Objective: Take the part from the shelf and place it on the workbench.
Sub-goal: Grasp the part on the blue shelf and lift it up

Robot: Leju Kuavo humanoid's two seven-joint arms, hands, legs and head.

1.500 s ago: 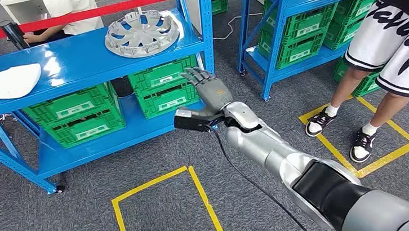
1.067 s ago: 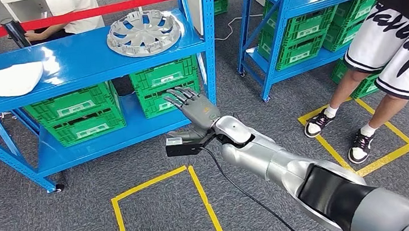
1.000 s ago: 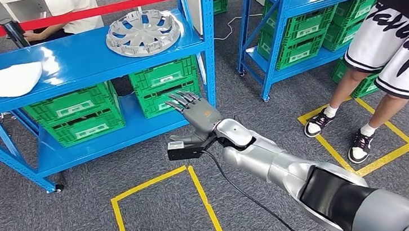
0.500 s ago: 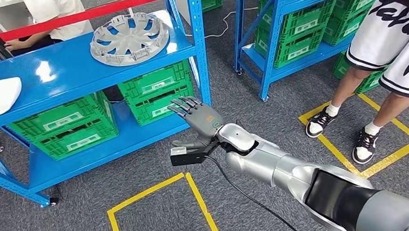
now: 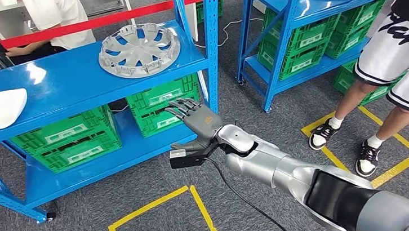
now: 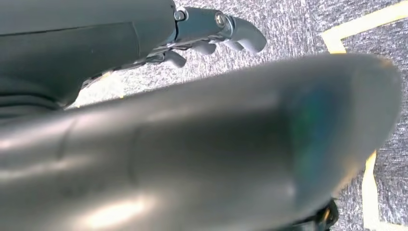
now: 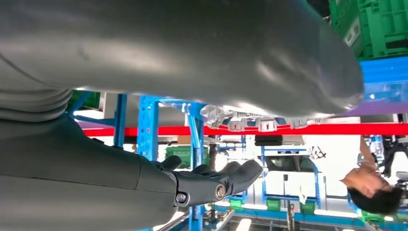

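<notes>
The right robot hand (image 5: 198, 120) is stretched toward the blue shelf (image 5: 69, 83), fingers spread, nothing held. The grey wheel cover (image 5: 138, 42) is seen lying flat near the shelf's right edge.

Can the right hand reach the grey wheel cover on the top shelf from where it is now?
Probably yes. The right hand is open and holds nothing, below the shelf's front edge; the wheel cover lies uncovered near that edge. The arm must rise first.

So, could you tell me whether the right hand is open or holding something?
Open: the right hand has its fingers spread and holds nothing, below the wheel cover.
</notes>
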